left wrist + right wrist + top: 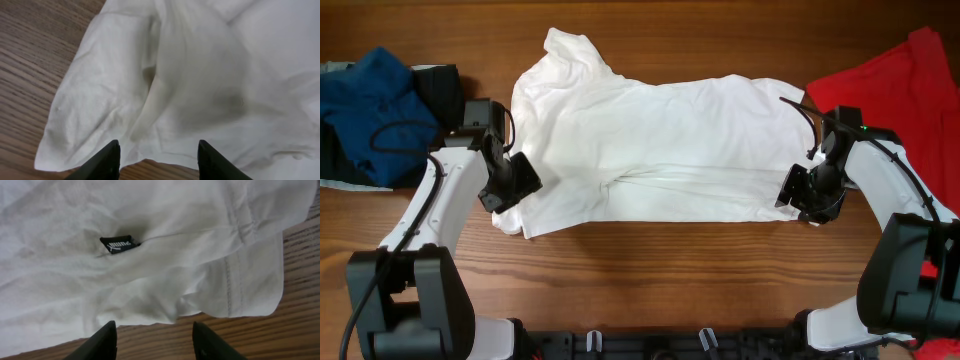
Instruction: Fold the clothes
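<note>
A large white T-shirt (650, 150) lies spread across the middle of the wooden table, plain side up. My left gripper (520, 185) is open at the shirt's near left corner; the left wrist view shows the sleeve and hem (165, 90) just beyond its fingertips (159, 160), with nothing between them. My right gripper (798, 195) is open at the near right corner; the right wrist view shows the hem (235, 285) and a small black label (119, 244) ahead of its fingertips (154, 340). A red shirt (900, 90) lies at the far right.
A blue garment (375, 110) lies on dark and grey cloth at the far left, behind my left arm. Bare wooden table (650, 270) runs along the near side. The red shirt lies partly under my right arm.
</note>
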